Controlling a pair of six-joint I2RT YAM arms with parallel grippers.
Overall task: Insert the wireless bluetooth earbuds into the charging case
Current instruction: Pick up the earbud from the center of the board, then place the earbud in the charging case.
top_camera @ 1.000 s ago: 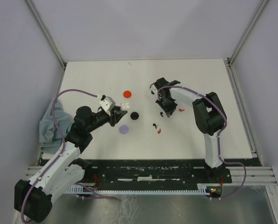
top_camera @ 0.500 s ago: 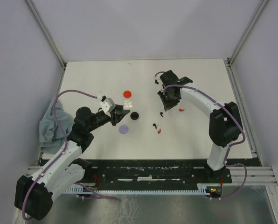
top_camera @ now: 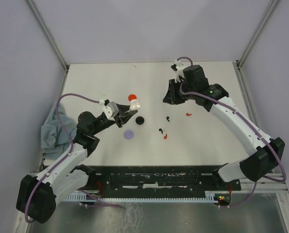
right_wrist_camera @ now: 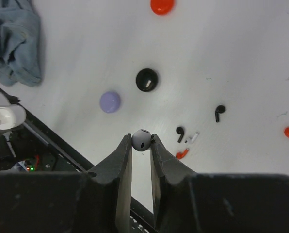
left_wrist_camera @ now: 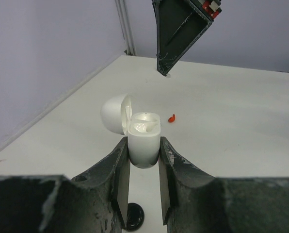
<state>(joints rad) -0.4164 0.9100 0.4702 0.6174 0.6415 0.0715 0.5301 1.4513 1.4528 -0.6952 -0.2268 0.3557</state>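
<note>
Your left pincer (left_wrist_camera: 143,146), at nine o'clock, is clamped on the open case (left_wrist_camera: 143,131), apparently empty; your right pincer (right_wrist_camera: 140,143), at one o'clock, pinches a pale bud (right_wrist_camera: 141,139) aloft, while other buds (right_wrist_camera: 220,112) await on the counter (top_camera: 222,141).

White case (left_wrist_camera: 144,138), lid flipped open, upright, pinched in left gripper (left_wrist_camera: 144,145) above the table (top_camera: 217,141); white earbud (right_wrist_camera: 141,140) clamped at right gripper (right_wrist_camera: 141,145) tips; black, white, red loose earbuds (right_wrist_camera: 219,112) lying mid-table.
</note>
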